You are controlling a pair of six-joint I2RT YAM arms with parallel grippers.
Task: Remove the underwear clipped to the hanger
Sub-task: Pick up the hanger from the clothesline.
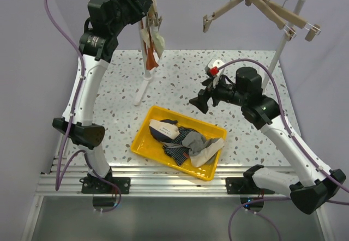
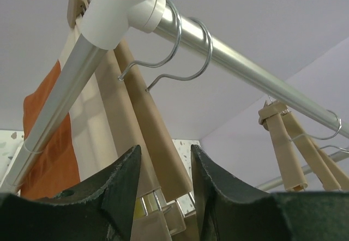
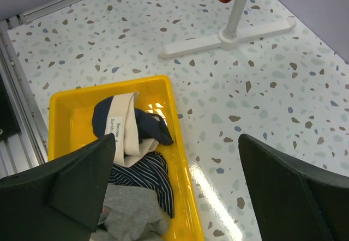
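Up at the rail, the left gripper (image 2: 163, 192) has its two dark fingers part-way in around the lower end of a tan wooden clip hanger (image 2: 158, 148), the metal clip showing in the gap between them; whether the pads already press on it I cannot tell. Just beside those fingers, on the same hanger group, hang the orange-red briefs (image 2: 52, 137) with a pale cream piece (image 2: 90, 115) beside them, both draping straight down, long axis vertical and alongside the slanted rack pole (image 2: 60, 104). The coming move turns on this: the clipped cloth lies below and a little right of the left gripper, so that arm is by far the nearer one. The right gripper (image 3: 174, 186) hangs wide apart and holding nothing, low over the near side of the table, above the yellow tray (image 1: 143, 137). In that tray lie the pieces already off: navy briefs with a cream waistband (image 3: 128, 122), navy striped ones (image 3: 144, 178), and grey ones (image 3: 131, 214), crumpled together. Bare hangers (image 1: 262, 9) hang further right on the rail.
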